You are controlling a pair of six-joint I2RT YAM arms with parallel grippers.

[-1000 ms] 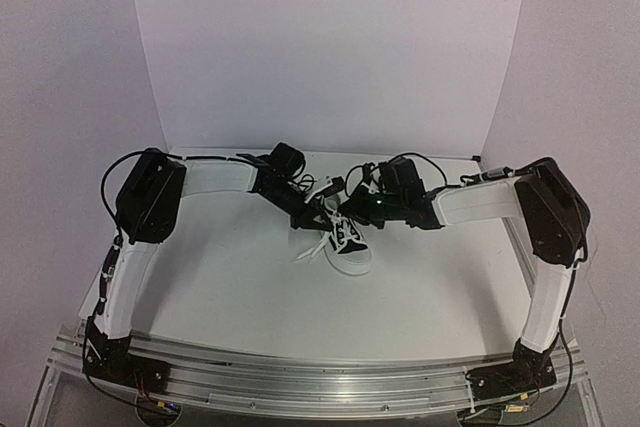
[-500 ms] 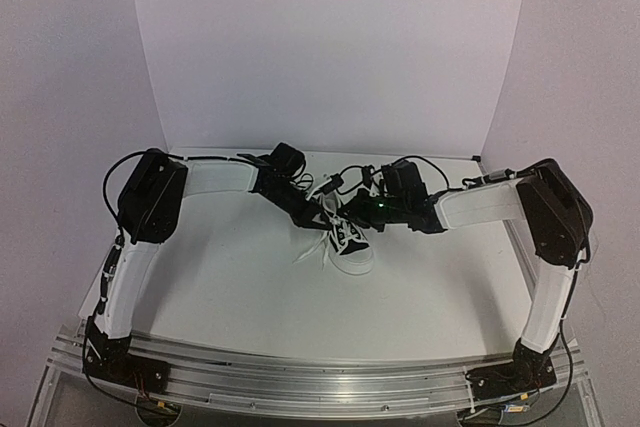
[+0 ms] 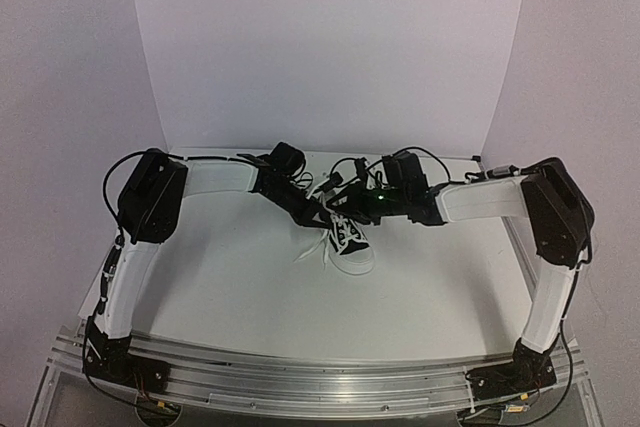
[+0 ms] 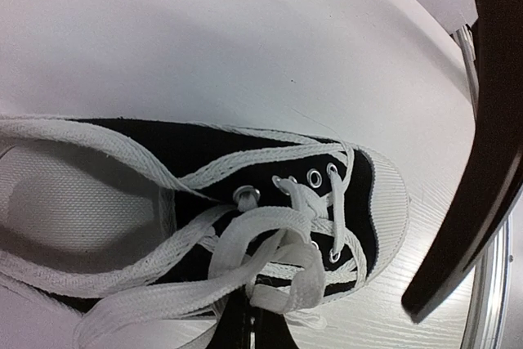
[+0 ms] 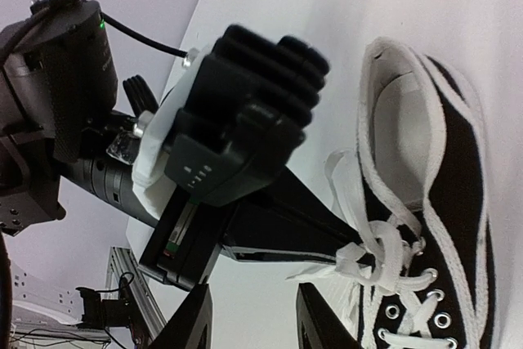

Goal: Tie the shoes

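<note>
The sneaker is seen upright on the white table, a little beyond its centre in the top view, with the toe cap turned toward 6 o'clock and the heel toward 12. The white laces are threaded through the eyelets and lie bunched and crossed over the tongue; one loose end is trailed on the table at the sneaker's 9 o'clock. The left gripper is brought in from 11 o'clock and is pinched closed on the laces at the top eyelets. The right gripper is brought in from 3 o'clock, above the shoe's opening, its fingers parted with nothing between them.
</note>
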